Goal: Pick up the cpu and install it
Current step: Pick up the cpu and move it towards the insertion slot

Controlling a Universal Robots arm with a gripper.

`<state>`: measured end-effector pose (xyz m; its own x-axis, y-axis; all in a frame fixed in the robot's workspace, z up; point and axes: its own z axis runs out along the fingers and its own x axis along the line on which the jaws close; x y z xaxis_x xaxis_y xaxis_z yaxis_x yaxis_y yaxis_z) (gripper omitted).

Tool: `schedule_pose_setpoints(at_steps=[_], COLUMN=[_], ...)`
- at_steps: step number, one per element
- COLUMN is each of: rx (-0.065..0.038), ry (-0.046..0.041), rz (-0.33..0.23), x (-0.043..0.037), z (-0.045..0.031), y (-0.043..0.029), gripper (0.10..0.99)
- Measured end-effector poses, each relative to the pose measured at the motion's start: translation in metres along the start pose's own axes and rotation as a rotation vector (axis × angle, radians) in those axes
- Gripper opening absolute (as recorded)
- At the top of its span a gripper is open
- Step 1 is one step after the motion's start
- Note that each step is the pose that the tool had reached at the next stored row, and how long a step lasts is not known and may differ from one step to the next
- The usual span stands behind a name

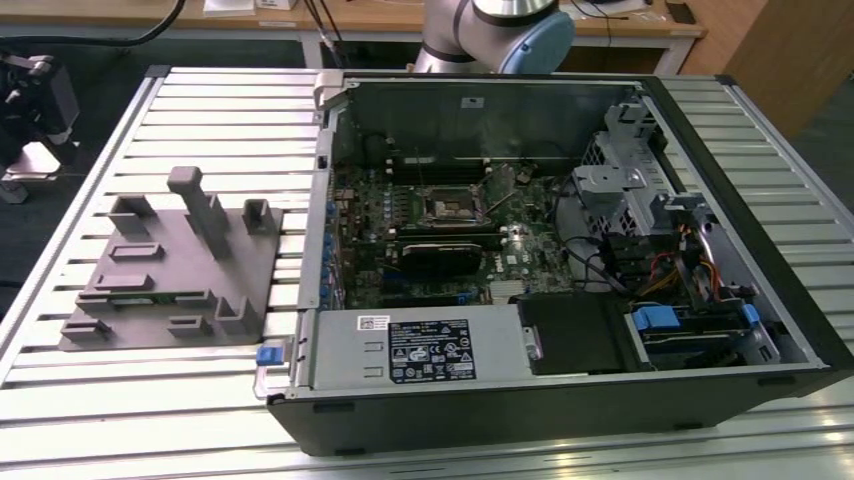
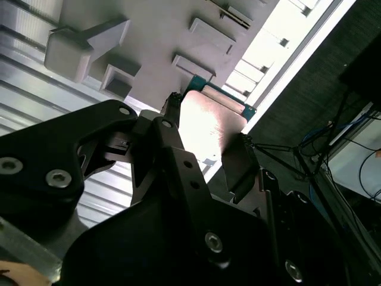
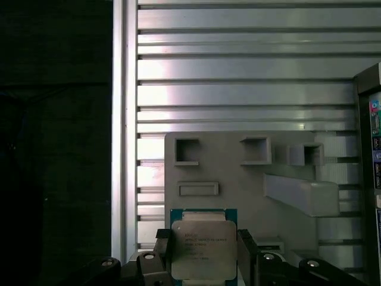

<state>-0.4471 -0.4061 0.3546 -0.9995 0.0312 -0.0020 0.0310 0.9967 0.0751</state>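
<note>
The cpu (image 3: 203, 250) is a flat square chip with a pale metal top and a green edge, and it sits between my two dark fingers. My gripper (image 3: 203, 241) is shut on it, one finger pressed to each side. In the second wrist view the cpu (image 2: 209, 122) shines between the same fingertips (image 2: 171, 102), with my gripper (image 2: 208, 125) held above the grey plastic block (image 2: 143, 30). The block (image 3: 238, 179) looks small behind the chip, so the cpu hangs clear of it. The dark square socket (image 1: 445, 208) lies on the motherboard inside the open computer case (image 1: 747, 300).
The grey block with upright posts (image 1: 174, 270) lies on the slatted metal table (image 1: 200, 110), at the exterior view's left of the case. The table's edge (image 3: 119, 149) and dark floor are beside the block. The arm's base (image 1: 494, 30) stands behind the case.
</note>
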Motion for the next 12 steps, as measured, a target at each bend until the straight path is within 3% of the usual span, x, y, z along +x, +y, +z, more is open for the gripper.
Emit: schedule_pose_setpoints(at_steps=[12], rx=[0.000], ry=[0.0000], rz=[0.000], x=[0.0000], z=[-0.0082], y=[0.0009], gripper=[0.529])
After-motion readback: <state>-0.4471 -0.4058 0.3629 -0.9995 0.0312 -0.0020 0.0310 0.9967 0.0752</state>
